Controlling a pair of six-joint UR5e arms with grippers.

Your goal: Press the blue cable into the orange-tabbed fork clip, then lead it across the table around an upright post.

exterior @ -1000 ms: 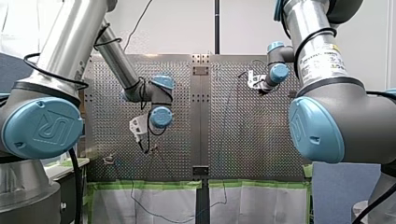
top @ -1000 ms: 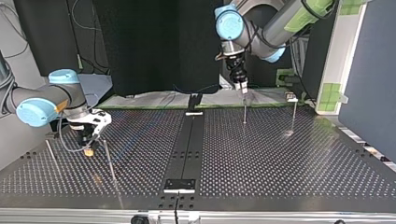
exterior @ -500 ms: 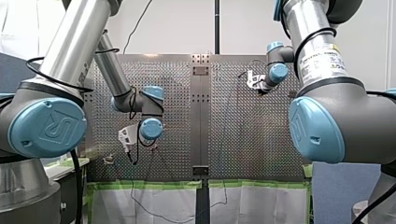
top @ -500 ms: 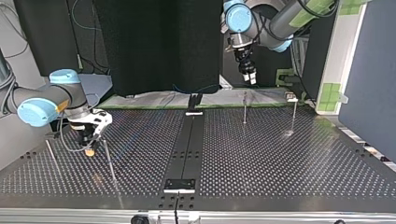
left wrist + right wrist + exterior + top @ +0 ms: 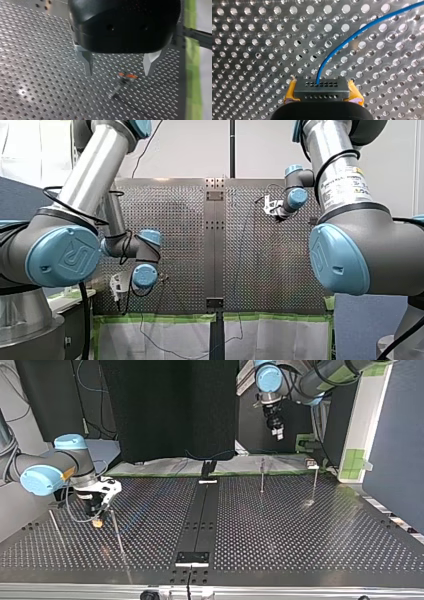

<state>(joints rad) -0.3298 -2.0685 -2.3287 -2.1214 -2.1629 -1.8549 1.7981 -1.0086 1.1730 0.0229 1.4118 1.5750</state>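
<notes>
Left claw (image 5: 117, 73): metal fingers (image 5: 88, 62) spread wide, holding nothing, above orange-tabbed fork clip (image 5: 127, 76) near the desk's (image 5: 37, 50) green-taped edge. Right claw (image 5: 322, 87): yellow pads (image 5: 355, 93) on either side of a grey metal block with blue cable (image 5: 352, 32), which curves away over the desk; 1 upright post (image 5: 116, 532) just beside this claw

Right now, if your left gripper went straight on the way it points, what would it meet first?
Probably the orange-tabbed clip, ahead of my open left gripper between its fingers, nearer one of them. Depth is unclear; otherwise the perforated table.
</notes>
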